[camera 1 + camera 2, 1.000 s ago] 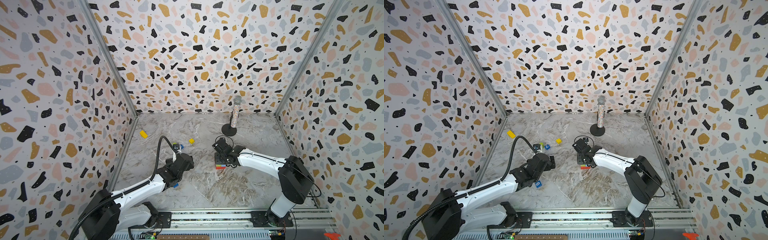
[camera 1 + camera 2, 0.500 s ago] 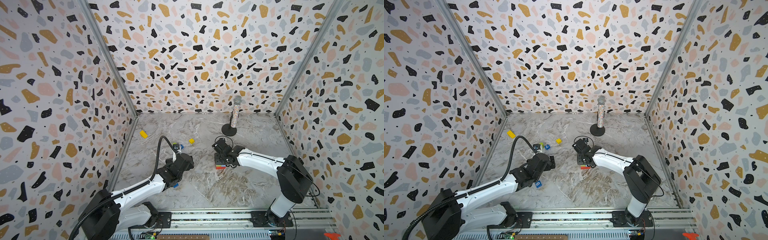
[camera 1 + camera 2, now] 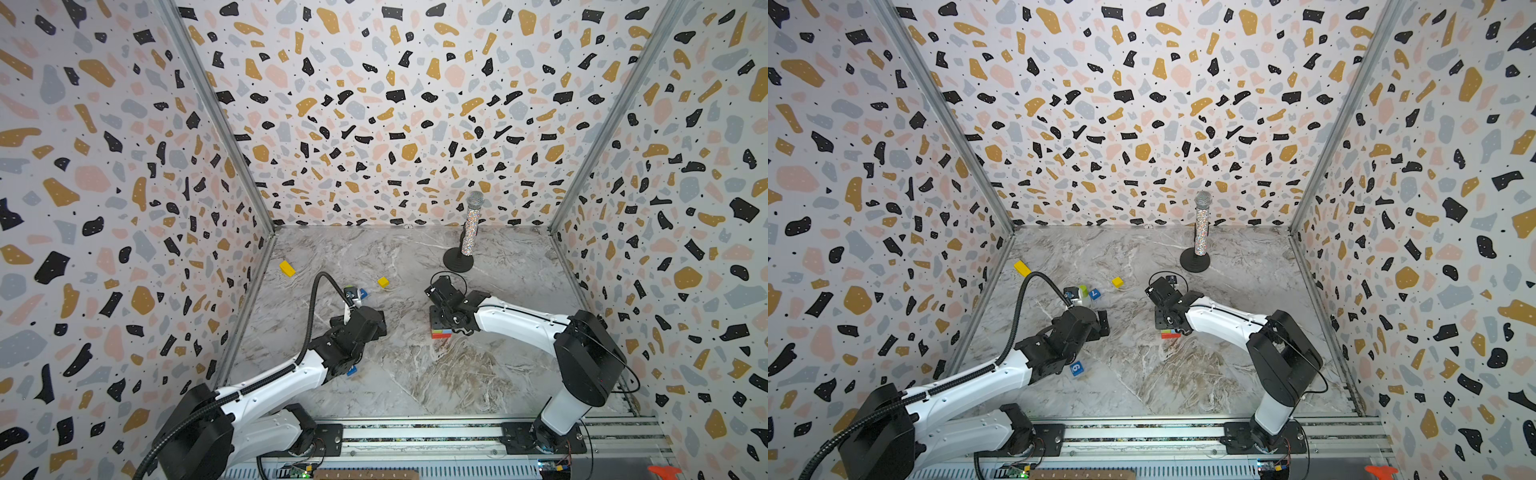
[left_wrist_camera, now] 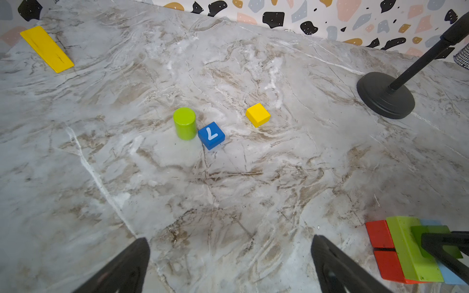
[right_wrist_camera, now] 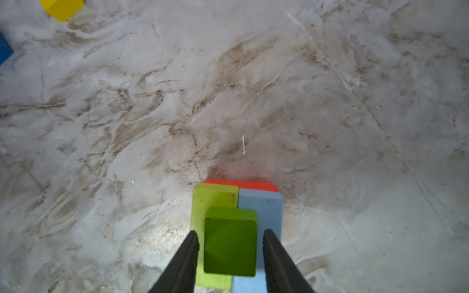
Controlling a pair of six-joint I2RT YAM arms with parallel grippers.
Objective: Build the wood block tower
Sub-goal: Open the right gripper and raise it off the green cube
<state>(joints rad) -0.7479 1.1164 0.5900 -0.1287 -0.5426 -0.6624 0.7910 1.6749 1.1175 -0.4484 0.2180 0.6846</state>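
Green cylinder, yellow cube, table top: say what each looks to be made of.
Green cylinder: likely painted wood, a smooth lime coat with a soft sheen on top. Yellow cube: probably the same, even matte paint, crisp edges. Table top: marble-look surface, grey with brown veins; real stone or printed laminate cannot be told.

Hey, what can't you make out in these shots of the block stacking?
Tower: in both top views the right arm covers all but a thin edge.
Right gripper: in the right wrist view, gaps beside the dark green block are too thin to tell touching from free.
Blue number block: in a top view the left arm hides most of it.
Microphone: in the left wrist view the picture's edge cuts off its head.
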